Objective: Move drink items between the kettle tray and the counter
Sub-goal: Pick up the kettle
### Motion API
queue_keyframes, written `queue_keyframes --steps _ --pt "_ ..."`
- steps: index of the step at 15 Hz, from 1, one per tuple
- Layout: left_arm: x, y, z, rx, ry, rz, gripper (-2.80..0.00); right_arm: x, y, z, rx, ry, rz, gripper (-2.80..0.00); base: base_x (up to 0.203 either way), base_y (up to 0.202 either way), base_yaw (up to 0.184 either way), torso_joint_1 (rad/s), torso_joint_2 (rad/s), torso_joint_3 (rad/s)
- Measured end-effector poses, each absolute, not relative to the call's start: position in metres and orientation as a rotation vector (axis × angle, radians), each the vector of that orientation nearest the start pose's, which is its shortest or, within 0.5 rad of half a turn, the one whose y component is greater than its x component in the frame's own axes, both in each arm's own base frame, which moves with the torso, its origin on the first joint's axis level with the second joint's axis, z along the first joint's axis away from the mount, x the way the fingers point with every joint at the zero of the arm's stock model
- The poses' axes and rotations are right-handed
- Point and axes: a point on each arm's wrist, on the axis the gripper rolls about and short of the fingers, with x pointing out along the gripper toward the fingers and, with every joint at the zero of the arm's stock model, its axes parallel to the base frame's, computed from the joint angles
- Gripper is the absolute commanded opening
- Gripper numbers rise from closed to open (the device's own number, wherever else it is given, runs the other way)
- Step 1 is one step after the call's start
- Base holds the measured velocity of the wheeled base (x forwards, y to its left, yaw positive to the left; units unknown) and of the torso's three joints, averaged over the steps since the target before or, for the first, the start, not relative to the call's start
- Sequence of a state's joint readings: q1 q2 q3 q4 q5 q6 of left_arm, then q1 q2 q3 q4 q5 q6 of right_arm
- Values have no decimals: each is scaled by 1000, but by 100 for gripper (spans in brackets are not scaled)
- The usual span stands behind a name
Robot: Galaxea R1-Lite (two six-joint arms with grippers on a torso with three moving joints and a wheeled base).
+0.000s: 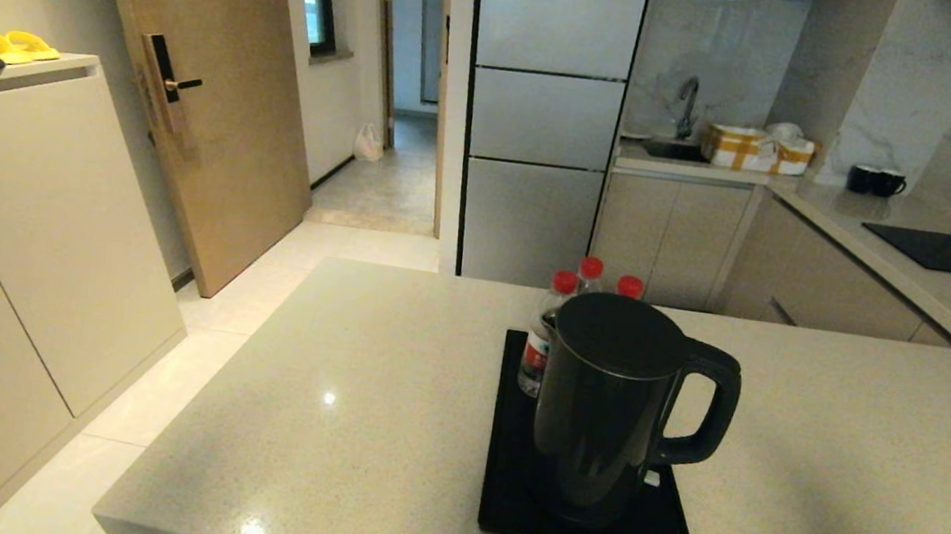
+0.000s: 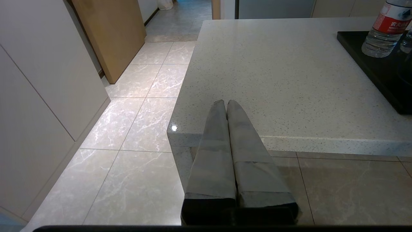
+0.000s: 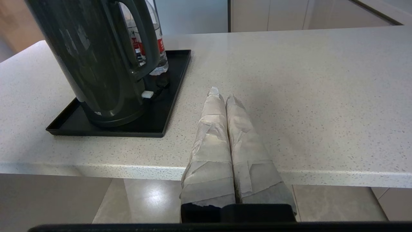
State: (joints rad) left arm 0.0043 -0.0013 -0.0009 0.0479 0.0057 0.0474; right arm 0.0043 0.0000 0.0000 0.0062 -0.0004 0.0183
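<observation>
Head view: bare worktop (image 1: pixel 368 399) lies on both sides of the tray (image 1: pixel 500 506). The matte black kettle (image 1: pixel 604 401) stands upright on it, three red-capped bottles (image 1: pixel 542 330) behind.
Left wrist view: left gripper (image 2: pixel 224 102) pressed together at the worktop's corner edge.
Right wrist view: right gripper (image 3: pixel 222 94) pressed together over the front edge, beside the tray.
</observation>
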Motion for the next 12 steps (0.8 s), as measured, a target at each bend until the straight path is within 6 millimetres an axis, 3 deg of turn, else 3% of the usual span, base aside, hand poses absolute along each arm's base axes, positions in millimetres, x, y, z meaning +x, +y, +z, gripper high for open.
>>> queue_keyframes --steps 12 --pt "-23 0 71 47 47 9 -280 -23 0 75 10 8 4 -280 0 0 0 0 0 0"
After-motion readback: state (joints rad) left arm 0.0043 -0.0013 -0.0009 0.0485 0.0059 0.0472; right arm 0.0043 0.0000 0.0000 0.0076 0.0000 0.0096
